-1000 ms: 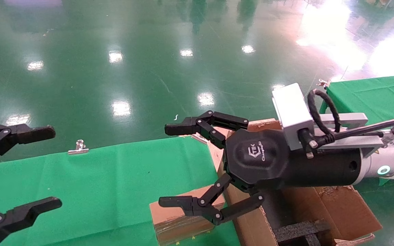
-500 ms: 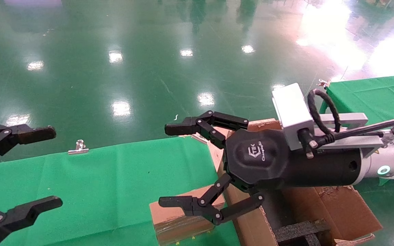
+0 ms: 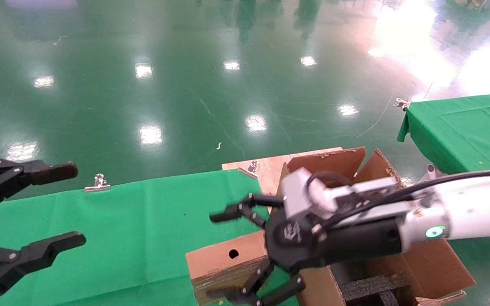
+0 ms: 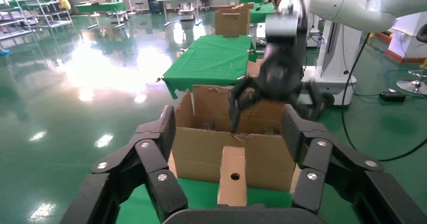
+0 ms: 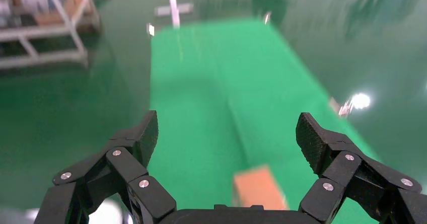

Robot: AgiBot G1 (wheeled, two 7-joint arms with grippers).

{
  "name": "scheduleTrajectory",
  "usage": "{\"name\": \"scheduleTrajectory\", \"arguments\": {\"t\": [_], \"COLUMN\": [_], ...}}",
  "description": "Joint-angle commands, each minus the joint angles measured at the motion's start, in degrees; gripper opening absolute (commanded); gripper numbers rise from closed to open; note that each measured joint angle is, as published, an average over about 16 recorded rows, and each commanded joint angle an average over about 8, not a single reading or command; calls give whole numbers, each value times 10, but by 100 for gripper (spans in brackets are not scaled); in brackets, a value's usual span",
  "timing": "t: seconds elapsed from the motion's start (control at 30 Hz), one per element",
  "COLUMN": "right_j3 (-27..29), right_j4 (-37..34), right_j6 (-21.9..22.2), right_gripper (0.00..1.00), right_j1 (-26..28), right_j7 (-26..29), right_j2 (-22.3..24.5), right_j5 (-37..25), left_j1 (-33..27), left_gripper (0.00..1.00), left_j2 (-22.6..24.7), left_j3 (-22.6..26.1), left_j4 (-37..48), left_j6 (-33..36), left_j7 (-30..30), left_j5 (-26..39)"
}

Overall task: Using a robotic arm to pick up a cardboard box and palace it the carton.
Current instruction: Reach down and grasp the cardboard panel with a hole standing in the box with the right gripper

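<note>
The small cardboard box (image 3: 217, 267) stands on the green cloth, its narrow side with a round hole facing up, against the carton's left wall (image 3: 319, 287). The carton (image 3: 434, 265) is open, with ragged flaps and black foam (image 3: 368, 288) inside. My right arm (image 3: 470, 210), white with a teal ring, reaches leftward over the carton. Its gripper (image 3: 213, 255) is open, with its fingers still above the box and touching nothing. The right wrist view shows the box (image 5: 259, 189) below the open gripper (image 5: 229, 131). My left gripper (image 3: 75, 204) is open and empty at the left; its wrist view faces the box (image 4: 232, 176) and carton (image 4: 201, 148).
Metal clips (image 3: 97, 183) (image 3: 249, 169) hold the green cloth (image 3: 134, 225) at the table's far edge. A plywood board (image 3: 266, 165) lies under the carton. A second green-covered table (image 3: 462, 127) stands at the right. Glossy green floor lies beyond.
My right arm has dropped and tilted down, bringing its open gripper lower above the box. The box's hole now shows. My left gripper has begun to close.
</note>
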Motion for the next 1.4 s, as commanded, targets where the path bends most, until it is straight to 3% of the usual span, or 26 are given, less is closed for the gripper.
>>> {"name": "scheduleTrajectory", "arguments": {"t": [0.03, 0.47, 0.87, 0.9, 0.97, 1.03, 1.17, 1.23, 1.27, 1.4], "right_j3": [-16, -106, -177, -182, -191, -197, -205, -207, -208, -208], "right_j4": [1, -10, -36, -38, -43, -47, -55, -57, -58, -58], "right_j6": [-1, -24, -36, -36, -36, -36, -34, -33, -33, -33], "right_gripper": [100, 100, 100, 100, 100, 85, 35, 10, 4, 0], "right_j1": [8, 119, 185, 188, 193, 197, 202, 204, 204, 205], "right_j7": [2, -24, -53, -56, -63, -68, -75, -77, -77, -78], "right_j2": [-4, -80, -139, -143, -149, -153, -161, -163, -164, -164], "right_j5": [-34, -240, -358, -363, -371, -375, -380, -381, -381, -381], "left_j1": [0, 0, 0, 0, 0, 0, 0, 0, 0, 0], "left_gripper": [0, 0, 0, 2, 24, 49, 97, 100, 100, 100], "left_j2": [0, 0, 0, 0, 0, 0, 0, 0, 0, 0], "left_j3": [0, 0, 0, 0, 0, 0, 0, 0, 0, 0], "left_j4": [0, 0, 0, 0, 0, 0, 0, 0, 0, 0], "left_j6": [0, 0, 0, 0, 0, 0, 0, 0, 0, 0], "left_j7": [0, 0, 0, 0, 0, 0, 0, 0, 0, 0], "left_j5": [0, 0, 0, 0, 0, 0, 0, 0, 0, 0]}}
